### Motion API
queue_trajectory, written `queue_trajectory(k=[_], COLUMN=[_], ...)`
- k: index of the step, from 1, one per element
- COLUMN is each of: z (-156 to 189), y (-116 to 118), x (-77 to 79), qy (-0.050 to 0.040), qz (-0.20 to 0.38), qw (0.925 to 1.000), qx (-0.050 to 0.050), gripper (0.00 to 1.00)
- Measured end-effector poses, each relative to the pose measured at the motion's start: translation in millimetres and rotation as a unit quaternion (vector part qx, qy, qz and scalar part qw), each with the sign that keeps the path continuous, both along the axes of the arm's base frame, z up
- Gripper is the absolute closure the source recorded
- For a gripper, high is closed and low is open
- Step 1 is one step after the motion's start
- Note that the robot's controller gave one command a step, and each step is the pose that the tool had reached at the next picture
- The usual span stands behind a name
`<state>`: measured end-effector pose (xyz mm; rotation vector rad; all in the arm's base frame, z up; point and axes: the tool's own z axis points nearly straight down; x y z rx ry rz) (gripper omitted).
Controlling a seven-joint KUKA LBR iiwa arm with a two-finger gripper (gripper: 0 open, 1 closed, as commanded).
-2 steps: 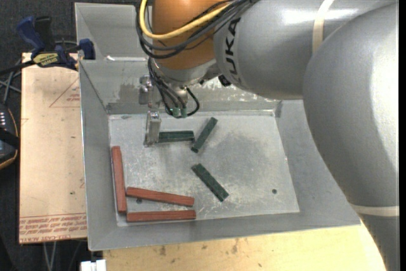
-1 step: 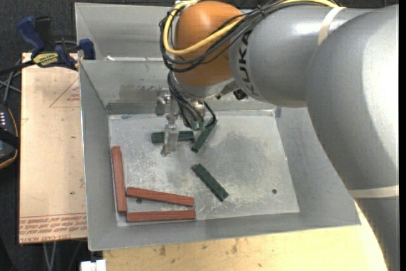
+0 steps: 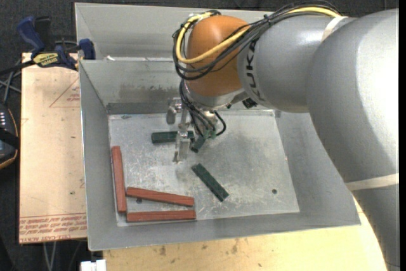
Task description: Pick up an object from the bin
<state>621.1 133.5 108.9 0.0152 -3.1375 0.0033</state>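
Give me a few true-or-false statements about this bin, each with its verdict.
1. Three reddish-brown bars lie in the lower-left corner of the bin. True.
2. All three lie parallel. False: one runs along the left wall, and two lie across the near edge.
3. The claw is over the reddish-brown bars. False: it is at the middle of the floor, beside a dark green bar.
4. A slanted green bar lies apart from the reddish-brown ones. True.

Three red-brown bars (image 3: 160, 196) grouped front-left: two laid side by side, third set crosswise. Dark green bar (image 3: 210, 182) laid diagonally, apart.
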Motion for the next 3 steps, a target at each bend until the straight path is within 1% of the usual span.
queue_trajectory(k=[1, 2, 3], z=[-38, -38, 129], y=[-28, -28, -41], x=[25.0, 25.0, 16.8], qy=[-0.0038, -0.0038, -0.0055], qz=[0.039, 0.039, 0.032], qw=[0.9992, 0.9992, 0.9995], qx=[0.002, 0.002, 0.002], gripper=[1.00, 1.00, 1.00])
